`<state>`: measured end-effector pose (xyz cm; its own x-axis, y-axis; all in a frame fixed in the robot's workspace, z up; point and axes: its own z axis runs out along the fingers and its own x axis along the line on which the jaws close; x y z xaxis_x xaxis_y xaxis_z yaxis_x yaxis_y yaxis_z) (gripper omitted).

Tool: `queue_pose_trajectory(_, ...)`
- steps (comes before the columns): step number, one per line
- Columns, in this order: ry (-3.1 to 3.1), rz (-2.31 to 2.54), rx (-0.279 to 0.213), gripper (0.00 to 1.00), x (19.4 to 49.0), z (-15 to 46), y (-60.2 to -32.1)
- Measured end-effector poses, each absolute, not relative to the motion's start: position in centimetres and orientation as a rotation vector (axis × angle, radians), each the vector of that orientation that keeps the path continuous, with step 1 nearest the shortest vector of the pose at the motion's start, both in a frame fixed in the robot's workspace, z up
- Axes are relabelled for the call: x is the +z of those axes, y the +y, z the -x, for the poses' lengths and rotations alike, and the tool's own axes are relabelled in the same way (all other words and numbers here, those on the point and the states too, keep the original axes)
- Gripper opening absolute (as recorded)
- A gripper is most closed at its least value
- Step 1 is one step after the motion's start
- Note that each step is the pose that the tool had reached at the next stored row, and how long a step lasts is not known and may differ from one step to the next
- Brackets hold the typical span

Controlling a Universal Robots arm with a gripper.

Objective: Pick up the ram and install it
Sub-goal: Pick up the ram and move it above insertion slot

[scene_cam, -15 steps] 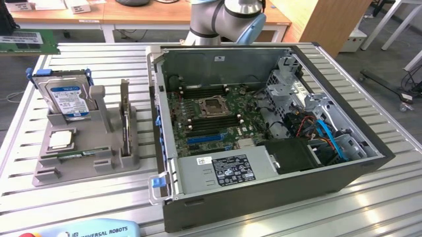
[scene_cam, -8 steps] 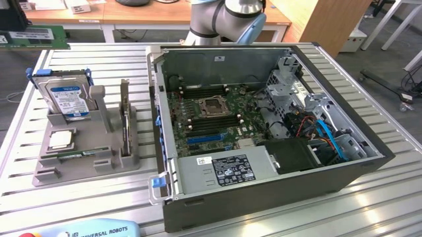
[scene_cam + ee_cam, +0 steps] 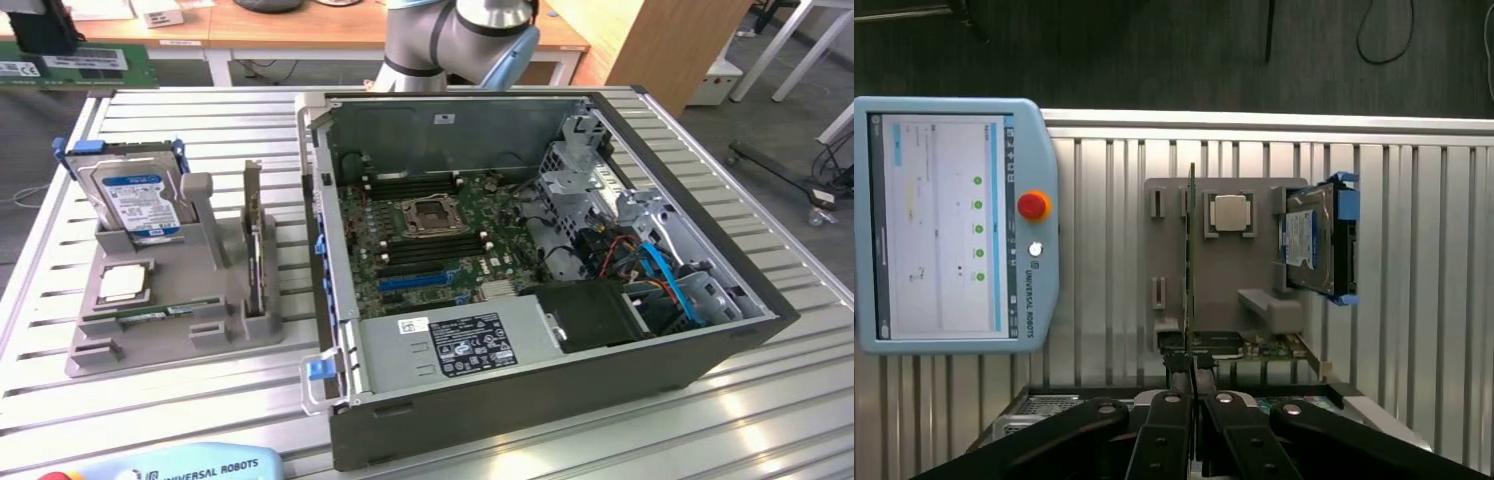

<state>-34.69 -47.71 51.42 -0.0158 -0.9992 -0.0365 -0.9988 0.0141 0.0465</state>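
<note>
Fingers pinch the ram edge-on, high above the table

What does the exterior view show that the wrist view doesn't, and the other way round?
Exterior view: the motherboard inside the open case, and the ram flat-on, white sticker showing. Wrist view: the lit tablet screen, and the shut fingers pinching the ram edge-on. Both: the grey holder, the hard drive, the processor chip.
</note>
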Motion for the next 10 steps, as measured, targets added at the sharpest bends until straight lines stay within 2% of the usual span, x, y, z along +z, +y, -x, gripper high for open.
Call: queue_pose_trajectory(10, -2.233, -2.200, -0.094, 0.12, 51.2, 32.3, -47.7)
